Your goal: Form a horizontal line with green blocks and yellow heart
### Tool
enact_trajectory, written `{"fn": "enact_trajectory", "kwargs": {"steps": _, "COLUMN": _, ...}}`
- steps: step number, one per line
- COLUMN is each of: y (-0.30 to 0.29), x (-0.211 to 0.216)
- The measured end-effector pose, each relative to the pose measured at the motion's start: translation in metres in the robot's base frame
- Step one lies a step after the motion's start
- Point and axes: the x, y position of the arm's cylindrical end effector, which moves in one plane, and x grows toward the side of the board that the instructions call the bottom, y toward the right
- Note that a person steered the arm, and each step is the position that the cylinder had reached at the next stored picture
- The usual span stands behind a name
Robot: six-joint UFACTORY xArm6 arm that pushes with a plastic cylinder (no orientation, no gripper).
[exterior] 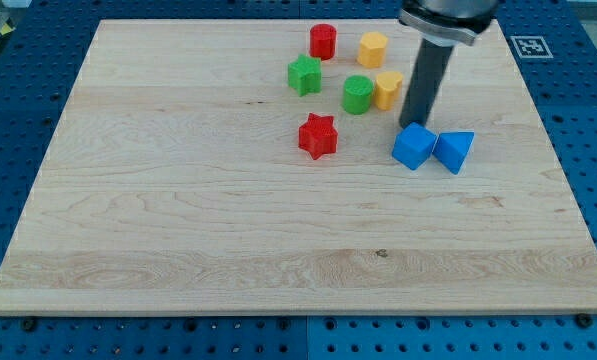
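**Camera view: tip beside the yellow heart, above the blue cube**

My tip [408, 126] sits at the lower end of the dark rod, touching or just short of the top edge of the blue cube [413, 147]. There are no fingers on this arm, only the rod, so nothing is open or clamped.

The yellow heart [387, 89] lies just to the view's left of the rod, its right side in full view just clear of it. The green cylinder [357, 94] touches the heart's left side. The green star-like block [304, 75] stands apart, further to the view's left and slightly higher.

Toward the view's top of the worktop [178, 200] are a red cylinder [323, 41] and a yellow hexagonal block [372, 48]. A red star [318, 136] lies below the green pair. A blue triangular block [454, 150] touches the blue cube's right side.
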Motion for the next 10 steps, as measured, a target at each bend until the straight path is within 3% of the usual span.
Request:
{"fn": "enact_trajectory", "kwargs": {"steps": 1, "y": -0.041, "x": 0.000}}
{"fn": "enact_trajectory", "kwargs": {"steps": 3, "y": -0.056, "x": -0.067}}
{"fn": "enact_trajectory", "kwargs": {"steps": 7, "y": -0.075, "x": -0.049}}
{"fn": "enact_trajectory", "kwargs": {"steps": 9, "y": -0.171, "x": -0.042}}
{"fn": "enact_trajectory", "kwargs": {"steps": 10, "y": -0.146, "x": -0.046}}
